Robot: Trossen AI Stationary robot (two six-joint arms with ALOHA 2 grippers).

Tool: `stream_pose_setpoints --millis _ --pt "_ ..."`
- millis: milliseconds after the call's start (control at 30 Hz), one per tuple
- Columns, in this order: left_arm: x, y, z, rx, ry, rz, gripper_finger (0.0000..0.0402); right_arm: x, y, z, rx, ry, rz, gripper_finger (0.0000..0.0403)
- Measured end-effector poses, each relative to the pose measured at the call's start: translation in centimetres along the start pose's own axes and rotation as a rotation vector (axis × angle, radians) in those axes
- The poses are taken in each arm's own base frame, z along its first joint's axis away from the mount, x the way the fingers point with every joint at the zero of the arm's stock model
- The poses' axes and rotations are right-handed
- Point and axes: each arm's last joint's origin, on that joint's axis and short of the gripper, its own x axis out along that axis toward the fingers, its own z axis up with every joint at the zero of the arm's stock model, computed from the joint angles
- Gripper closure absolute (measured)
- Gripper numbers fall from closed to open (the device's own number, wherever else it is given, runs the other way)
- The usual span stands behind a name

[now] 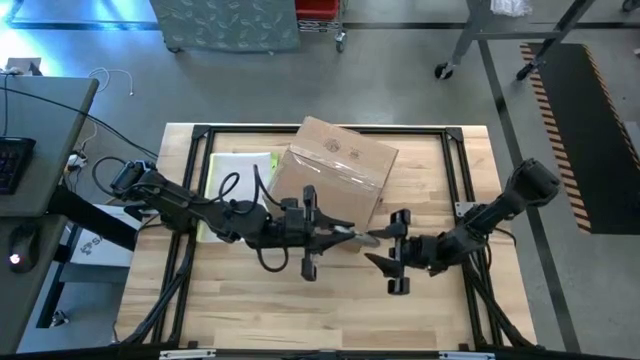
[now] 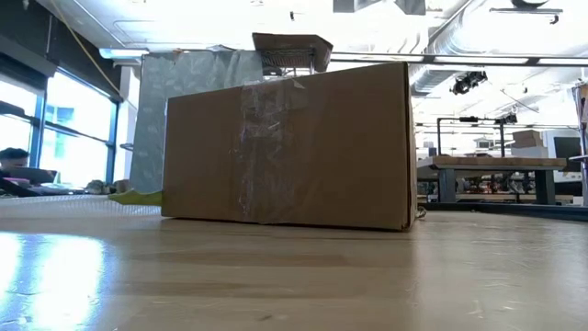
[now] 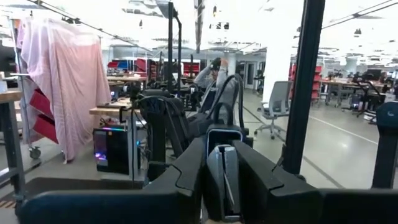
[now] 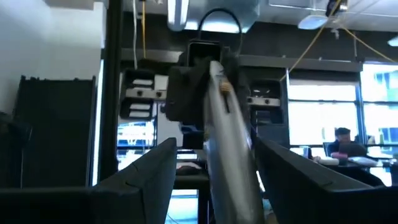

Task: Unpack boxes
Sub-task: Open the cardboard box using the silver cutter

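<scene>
So the cardboard box sits closed and taped on the wooden counter, around 12 o'clock from the two grippers, turned a bit askew. Left gripper hangs just off the box's near edge, jaws clenched on a slim silver tool pointing toward 3 o'clock. Right gripper faces it from the 3 o'clock side, jaws spread on either side of the tool's tip; can't tell if they touch it. A pale sheet lies at the box's 9 o'clock.

The silver tool runs past the right wrist picture's lower edge. Both arms are out of frame in the low view. The carton's printed symbols are too small to read.
</scene>
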Motion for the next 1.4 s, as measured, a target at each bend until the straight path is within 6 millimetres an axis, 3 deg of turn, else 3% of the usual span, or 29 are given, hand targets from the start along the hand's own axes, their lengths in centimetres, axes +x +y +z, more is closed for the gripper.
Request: stream_pose_setpoints --millis 133,367,500,633,767,900,1100,1400 --pt "-0.1 -0.2 0.0 -0.002 0.000 -0.013 0.0355 0.6 0.3 0.2 -0.022 0.011 0.023 0.0234" --pt "-0.2 -0.4 -0.1 0.007 0.013 -0.008 0.0355 1.1 0.0 -0.2 0.002 0.046 0.014 0.0346" --pt "-0.2 -0.3 -0.5 0.049 0.051 0.019 0.0338 1.0 -0.2 -0.5 -0.020 0.096 -0.076 0.0346" --pt "-0.7 -0.1 -0.8 0.144 0.139 0.137 0.0296 0.7 -0.5 -0.5 -0.081 0.232 -0.179 0.0346" --pt "-2.4 0.6 0.4 0.194 0.213 0.213 0.0249 0.3 -1.6 0.0 -0.056 0.344 -0.227 0.0346" --pt "-3.2 1.1 0.7 0.197 0.275 0.177 0.0214 0.6 -3.1 0.7 -0.017 0.486 -0.254 0.0346" --pt "-3.7 1.8 -0.1 0.255 0.400 0.138 0.0209 3.2 -4.2 1.2 0.047 0.738 -0.176 0.0346" --pt "-3.0 3.1 -3.4 0.312 0.611 0.102 0.0200 6.8 -4.1 -0.5 -0.033 1.005 -0.131 0.0346"
